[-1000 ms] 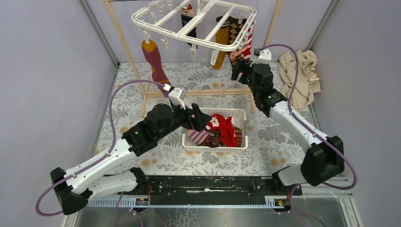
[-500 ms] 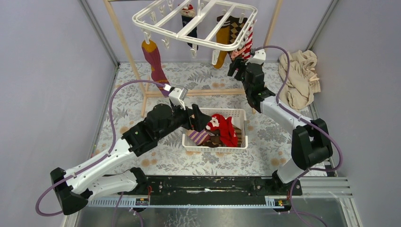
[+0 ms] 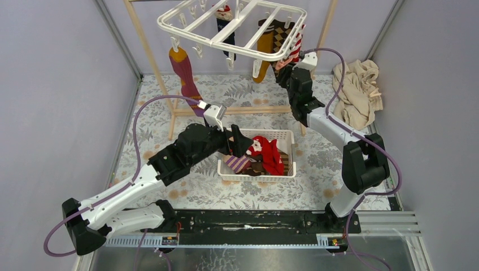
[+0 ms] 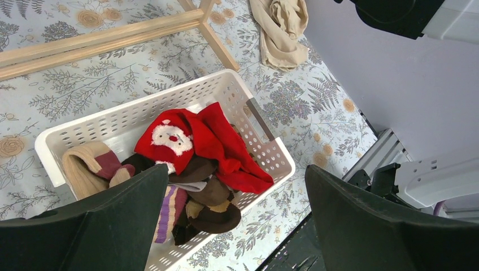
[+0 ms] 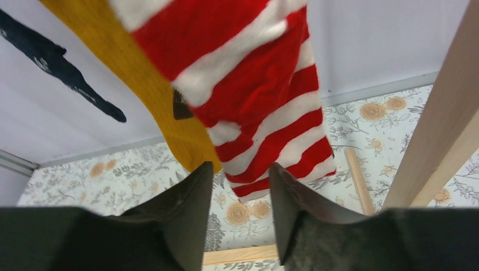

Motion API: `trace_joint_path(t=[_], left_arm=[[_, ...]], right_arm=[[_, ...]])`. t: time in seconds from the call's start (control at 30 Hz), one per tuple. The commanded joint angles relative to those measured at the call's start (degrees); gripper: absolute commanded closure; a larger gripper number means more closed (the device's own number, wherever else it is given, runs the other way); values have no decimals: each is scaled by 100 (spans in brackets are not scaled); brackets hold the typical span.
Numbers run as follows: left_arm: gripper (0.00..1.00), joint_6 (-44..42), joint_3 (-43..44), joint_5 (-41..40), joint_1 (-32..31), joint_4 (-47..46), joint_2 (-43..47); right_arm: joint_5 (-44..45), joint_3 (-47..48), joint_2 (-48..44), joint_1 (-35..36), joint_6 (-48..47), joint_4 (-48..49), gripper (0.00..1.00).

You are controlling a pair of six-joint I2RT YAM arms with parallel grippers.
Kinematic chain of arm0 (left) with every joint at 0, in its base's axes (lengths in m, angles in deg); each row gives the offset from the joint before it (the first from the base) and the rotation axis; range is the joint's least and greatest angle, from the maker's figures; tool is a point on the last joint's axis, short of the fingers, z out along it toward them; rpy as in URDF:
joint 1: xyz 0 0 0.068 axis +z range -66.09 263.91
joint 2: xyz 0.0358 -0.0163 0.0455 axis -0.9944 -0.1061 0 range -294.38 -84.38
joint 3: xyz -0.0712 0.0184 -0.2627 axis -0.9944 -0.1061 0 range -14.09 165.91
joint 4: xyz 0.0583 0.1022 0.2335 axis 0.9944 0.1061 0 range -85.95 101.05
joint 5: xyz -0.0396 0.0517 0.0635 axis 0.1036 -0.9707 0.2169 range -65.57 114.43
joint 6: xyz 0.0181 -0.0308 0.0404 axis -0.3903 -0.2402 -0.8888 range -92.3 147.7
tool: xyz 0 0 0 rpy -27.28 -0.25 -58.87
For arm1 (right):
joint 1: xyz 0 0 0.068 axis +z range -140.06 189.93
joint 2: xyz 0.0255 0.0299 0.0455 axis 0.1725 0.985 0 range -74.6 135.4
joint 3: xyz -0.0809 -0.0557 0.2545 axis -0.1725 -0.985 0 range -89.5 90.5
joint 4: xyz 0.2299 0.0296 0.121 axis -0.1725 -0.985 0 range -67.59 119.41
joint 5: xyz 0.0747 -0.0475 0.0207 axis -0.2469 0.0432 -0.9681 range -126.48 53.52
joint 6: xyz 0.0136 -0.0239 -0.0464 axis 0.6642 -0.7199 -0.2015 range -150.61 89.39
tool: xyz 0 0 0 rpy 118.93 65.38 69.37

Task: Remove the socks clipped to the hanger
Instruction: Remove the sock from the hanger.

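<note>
Right gripper [image 5: 240,169] jaws narrowed around the tip of the red-white striped sock [image 5: 254,84], grip unclear. Sock top cut off, clipped on white plastic drying hanger [image 3: 210,40]. Left gripper [image 4: 236,169] spread wide over white perforated basket [image 4: 265,141].

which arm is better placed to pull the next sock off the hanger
Right: the right gripper is up by the hanger, fingers either side of the striped sock. The left gripper hangs open over the basket.

Five hanging socks [image 3: 184,72], one hanger [image 3: 212,42]
</note>
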Motion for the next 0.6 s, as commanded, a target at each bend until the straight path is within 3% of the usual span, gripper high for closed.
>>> trace_joint_path(t=[0.0, 0.23, 0.37, 0.57], left_arm=[[1, -118, -21, -50, -26, -35, 23], [1, -49, -54, -17, -23, -47, 32], [1, -10, -63, 26, -24, -43, 26], [1, 42, -80, 54, -18, -87, 35]], right_arm=[[206, 332, -47, -82, 46, 247, 59], [-16, 108, -350, -154, 59, 277, 95], [-219, -153, -678, -203, 58, 317, 100], [-836, -497, -1196, -274, 36, 176, 100]])
